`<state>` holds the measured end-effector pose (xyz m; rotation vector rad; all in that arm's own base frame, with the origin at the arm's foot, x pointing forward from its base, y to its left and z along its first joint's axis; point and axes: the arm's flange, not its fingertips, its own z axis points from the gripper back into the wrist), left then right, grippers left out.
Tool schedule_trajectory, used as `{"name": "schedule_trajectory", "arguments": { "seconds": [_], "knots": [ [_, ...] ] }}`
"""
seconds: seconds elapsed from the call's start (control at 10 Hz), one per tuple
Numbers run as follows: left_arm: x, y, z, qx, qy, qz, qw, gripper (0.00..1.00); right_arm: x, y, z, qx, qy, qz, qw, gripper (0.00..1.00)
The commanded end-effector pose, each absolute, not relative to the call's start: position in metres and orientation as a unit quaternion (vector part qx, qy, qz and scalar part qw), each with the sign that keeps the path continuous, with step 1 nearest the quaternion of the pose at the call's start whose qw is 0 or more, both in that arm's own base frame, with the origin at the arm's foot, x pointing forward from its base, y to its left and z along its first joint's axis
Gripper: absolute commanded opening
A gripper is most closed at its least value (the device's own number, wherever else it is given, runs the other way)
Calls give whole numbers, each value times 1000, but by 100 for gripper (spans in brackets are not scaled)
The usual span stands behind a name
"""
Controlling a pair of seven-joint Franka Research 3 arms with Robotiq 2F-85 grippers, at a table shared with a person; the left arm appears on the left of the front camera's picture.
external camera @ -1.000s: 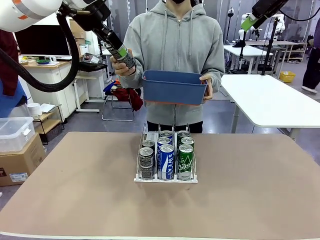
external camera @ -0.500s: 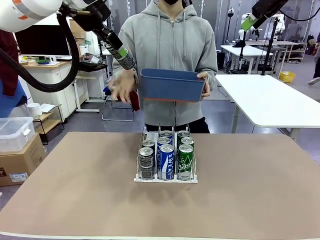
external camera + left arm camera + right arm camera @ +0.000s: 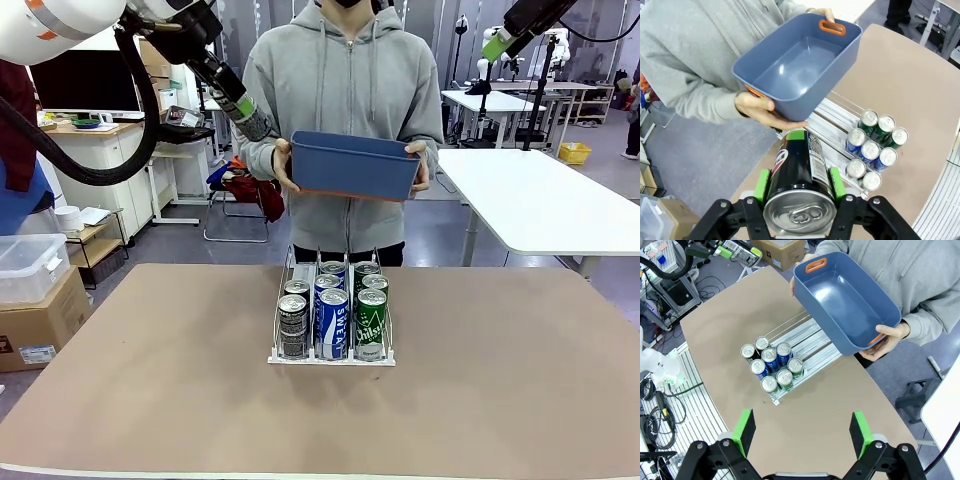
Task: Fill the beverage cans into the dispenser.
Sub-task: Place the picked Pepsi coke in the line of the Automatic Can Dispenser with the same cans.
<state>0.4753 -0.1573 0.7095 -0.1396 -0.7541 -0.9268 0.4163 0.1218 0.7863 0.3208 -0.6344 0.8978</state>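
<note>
**Q:** Two grippers are in the scene; what is each one doing?

**A:** The left gripper [image 3: 799,187] is clamped on a dark can [image 3: 799,175], green pads pressed on either side of its body, silver top facing the wrist camera. From the front, this gripper [image 3: 250,115] and its can [image 3: 252,116] are raised high, left of centre, just beside the person's sleeve. The right gripper [image 3: 803,431] has its fingers spread wide apart with nothing between them. It hangs high above the table, at the far right of the front view [image 3: 497,42].

**Q:** Where are the other cans?

**A:** Eight stand upright in the dispenser [image 3: 283,350], a clear three-lane rack in the middle of the table [image 3: 150,400]. The left lane holds two dark grey cans [image 3: 292,325], the middle lane three blue cans [image 3: 332,322], the right lane three green cans [image 3: 371,322]. They sit toward the near end of the rack.

**Q:** And the person?

**A:** Standing at the far side in a grey hoodie, holding a blue tub [image 3: 352,165] with both hands above the dispenser's far end. The tub's inside [image 3: 795,65] is bare, with orange handles.
</note>
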Motion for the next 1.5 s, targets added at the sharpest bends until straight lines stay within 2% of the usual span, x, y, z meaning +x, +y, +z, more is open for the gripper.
{"name": "schedule_trajectory", "arguments": {
  "seconds": [0.0, 0.2, 0.6, 0.9, 1.0, 1.4],
  "knots": [
    [463, -166, 703, -90, -292, -428, 850, 57, 415, 121, 785, 154, -300, 426, 839, 100],
    [441, -191, 683, -95, -249, -418, 868, 57, 415, 121, 785, 154, -300, 426, 839, 100],
    [391, -219, 613, -51, -145, -527, 836, 57, 415, 121, 785, 154, -300, 426, 839, 100],
    [374, -224, 606, -74, -116, -547, 826, 57, 415, 121, 785, 154, -300, 426, 839, 100],
    [381, -233, 596, -65, -125, -524, 840, 57, 415, 121, 785, 154, -300, 426, 839, 100],
    [381, -233, 596, -65, -125, -524, 840, 57, 415, 121, 785, 154, -300, 426, 839, 100]
  ]
}}
